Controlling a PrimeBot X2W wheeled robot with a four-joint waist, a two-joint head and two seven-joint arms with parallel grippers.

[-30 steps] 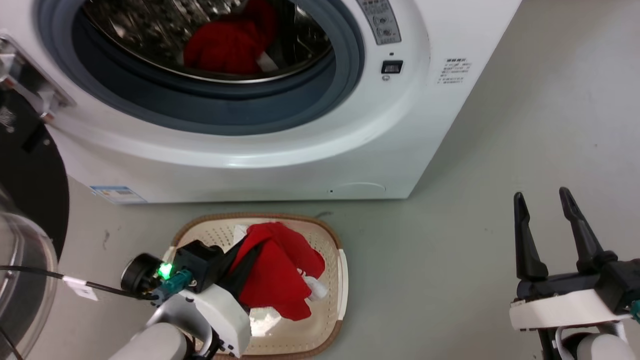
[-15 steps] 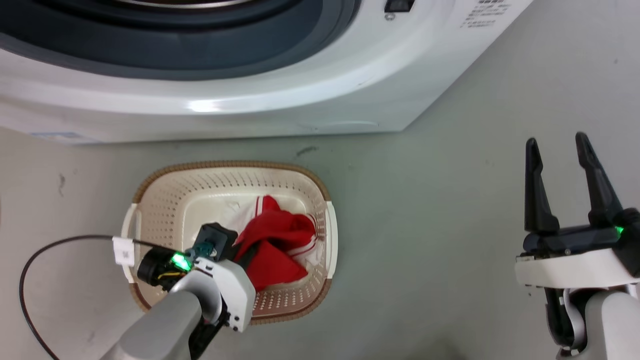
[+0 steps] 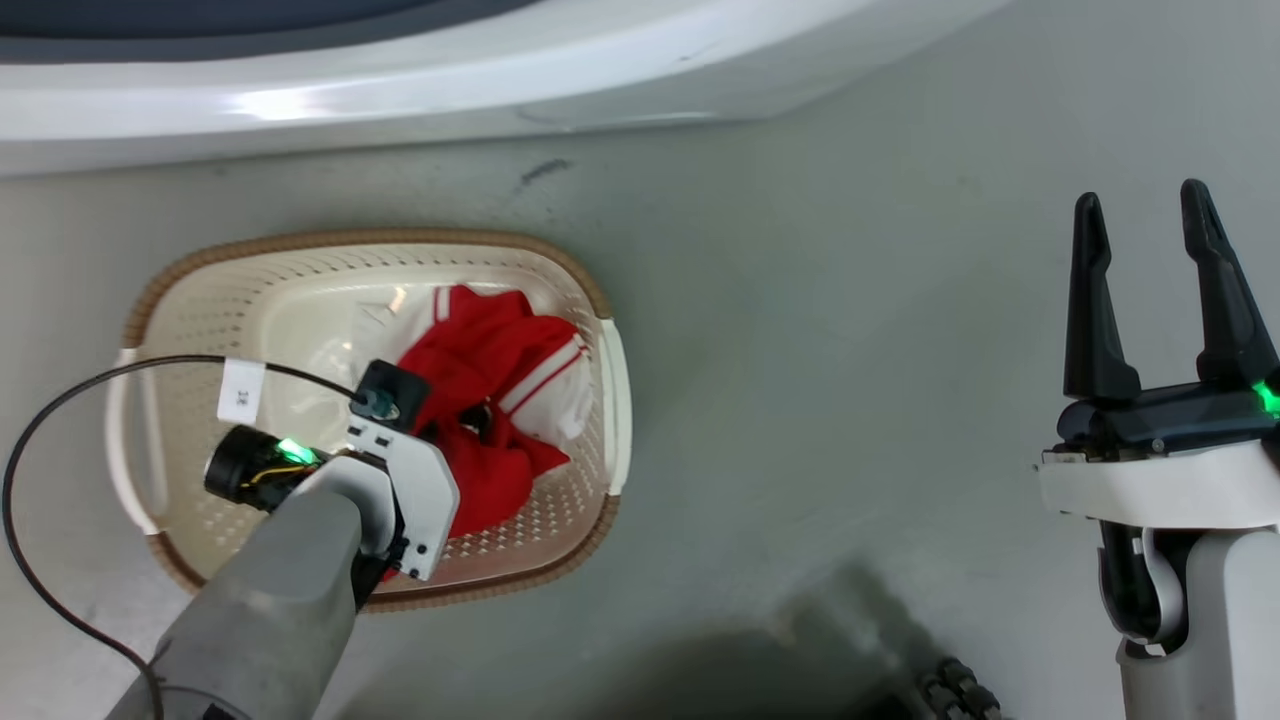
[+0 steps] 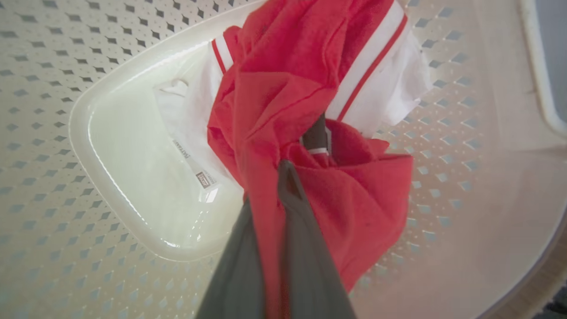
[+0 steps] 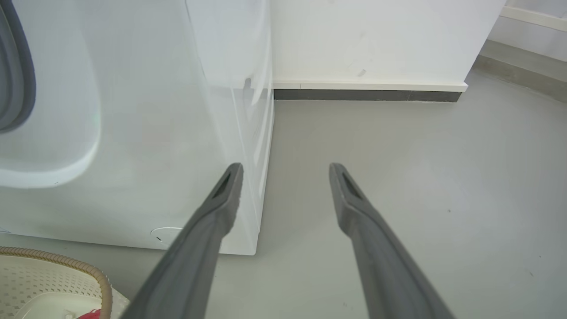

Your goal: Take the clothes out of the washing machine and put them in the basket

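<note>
Here, left gripper (image 4: 301, 150) pinched the red-and-white garment (image 3: 500, 345) low inside the basket (image 3: 340, 240), basket sat on the floor (image 3: 820, 350) near the washing machine (image 3: 400, 95), right gripper (image 3: 1141, 200) hung spread and empty above floor.

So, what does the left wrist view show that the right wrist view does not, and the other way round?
Left wrist view: the left gripper shut on a crumpled red garment with white stripes, and a label sticker on the bottom of the low cream perforated plastic basket.
Right wrist view: the open right gripper, the large white washing machine with its grey rubber ring, the grey floor, a dark skirting strip.
Both: the basket and some red cloth in it.
</note>
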